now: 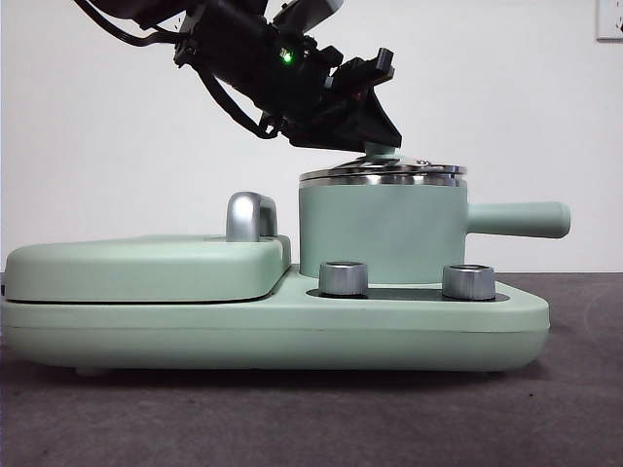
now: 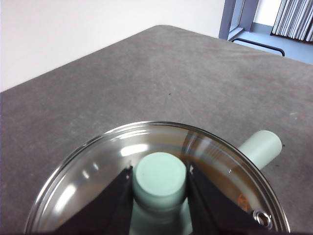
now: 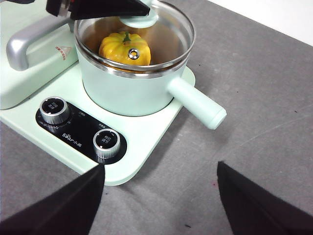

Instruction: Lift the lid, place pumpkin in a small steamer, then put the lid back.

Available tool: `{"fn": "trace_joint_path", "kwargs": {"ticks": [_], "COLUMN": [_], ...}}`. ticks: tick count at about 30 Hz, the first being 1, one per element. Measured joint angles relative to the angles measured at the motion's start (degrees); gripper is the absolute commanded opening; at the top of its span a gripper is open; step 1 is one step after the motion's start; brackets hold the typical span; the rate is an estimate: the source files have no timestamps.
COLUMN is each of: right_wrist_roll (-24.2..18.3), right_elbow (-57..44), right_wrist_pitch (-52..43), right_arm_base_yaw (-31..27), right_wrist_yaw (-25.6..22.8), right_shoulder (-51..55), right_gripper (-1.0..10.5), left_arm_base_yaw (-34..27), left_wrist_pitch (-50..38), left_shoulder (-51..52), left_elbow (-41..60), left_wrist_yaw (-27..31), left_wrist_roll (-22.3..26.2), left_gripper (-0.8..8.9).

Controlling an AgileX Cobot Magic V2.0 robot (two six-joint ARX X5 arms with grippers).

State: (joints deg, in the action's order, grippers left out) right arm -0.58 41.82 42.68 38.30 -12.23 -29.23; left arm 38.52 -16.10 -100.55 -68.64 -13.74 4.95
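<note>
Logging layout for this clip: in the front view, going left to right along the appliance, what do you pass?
Flat griddle cover → its silver handle → left silver knob → right silver knob → the small steamer's side handle.

Mint-green appliance on a dark grey table

The wide base (image 1: 273,326) sits flat on the table (image 1: 311,418), which is covered in a grey felt-like surface (image 2: 161,73). A flat griddle cover (image 1: 146,265) lies closed over one side of the base, with a curved silver handle (image 1: 250,216) standing upright near its inner edge. On the other side, a black control panel (image 3: 80,131) carries two silver knobs (image 3: 55,109) (image 3: 106,142) set side by side, apart from each other. A white wall (image 1: 487,107) stands behind the table. In the left wrist view, a doorway with grey frame (image 2: 239,19) shows beyond the table's far edge.
</note>
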Motion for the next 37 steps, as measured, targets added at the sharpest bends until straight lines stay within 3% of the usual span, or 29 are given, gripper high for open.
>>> {"fn": "trace_joint_path", "kwargs": {"ticks": [37], "right_wrist_roll": [0.00], "right_elbow": [0.00], "right_wrist_pitch": [0.13], "right_arm_base_yaw": [0.00], "right_wrist_yaw": [0.00], "right_shoulder": [0.00], "right_gripper": [3.5], "left_arm_base_yaw": [0.02], "left_wrist_pitch": [1.97], "left_shoulder": [-0.85], "left_elbow": [-1.22], "left_wrist_yaw": [-0.13], "left_wrist_roll": [-0.35], "left_gripper": [0.10]}}
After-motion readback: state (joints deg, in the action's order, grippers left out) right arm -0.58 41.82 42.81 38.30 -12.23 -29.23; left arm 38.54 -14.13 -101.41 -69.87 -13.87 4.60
